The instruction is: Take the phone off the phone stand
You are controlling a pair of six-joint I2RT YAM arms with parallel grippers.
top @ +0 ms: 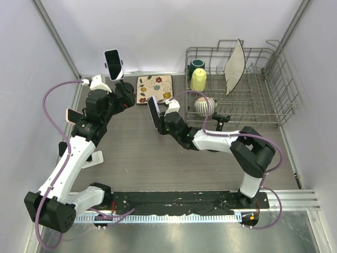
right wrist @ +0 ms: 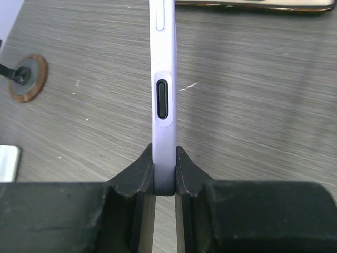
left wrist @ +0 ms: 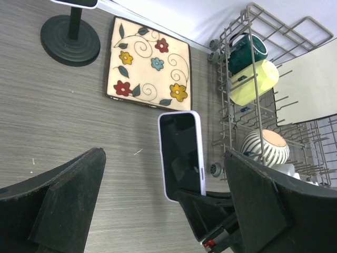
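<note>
Our right jaws pinch the lavender phone, apparently free of any stand; left jaws spread; set-down remains.

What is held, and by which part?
Right gripper pinches the purple-cased phone across front and back at one end; left gripper is open and empty.

Was a robotics lab test cell: plain white walls, metal corner post upper left, left arm and right arm bolted to black base plate bottom centre, grey table, staged dish rack upper right.
</note>
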